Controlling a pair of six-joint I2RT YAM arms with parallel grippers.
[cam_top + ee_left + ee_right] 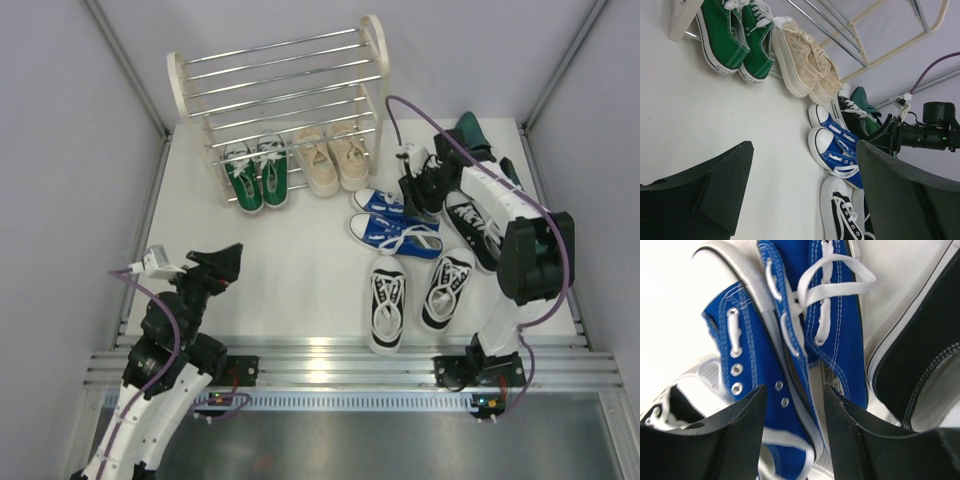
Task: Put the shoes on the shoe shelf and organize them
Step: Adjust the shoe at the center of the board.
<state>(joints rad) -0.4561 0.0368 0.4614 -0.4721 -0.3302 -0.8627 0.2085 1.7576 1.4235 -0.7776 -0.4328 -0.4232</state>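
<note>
The shoe shelf [280,80] stands at the back with green sneakers [256,172] and beige sneakers [332,158] at its foot. The blue sneakers [395,225] lie side by side mid-table. My right gripper [415,195] hovers low over their heel ends. In the right wrist view it [794,390] is open, and the adjoining inner sides of the two blue sneakers [755,355] show between its fingers. My left gripper [215,265] sits back at the near left. In the left wrist view it [804,150] is wide open, with nothing held between its fingers.
One black-and-white pair [415,298] lies near the front edge. Another black-and-white pair [470,225] lies beside the right arm. Dark green dress shoes [470,135] sit at the back right by the wall. Grey walls close in both sides.
</note>
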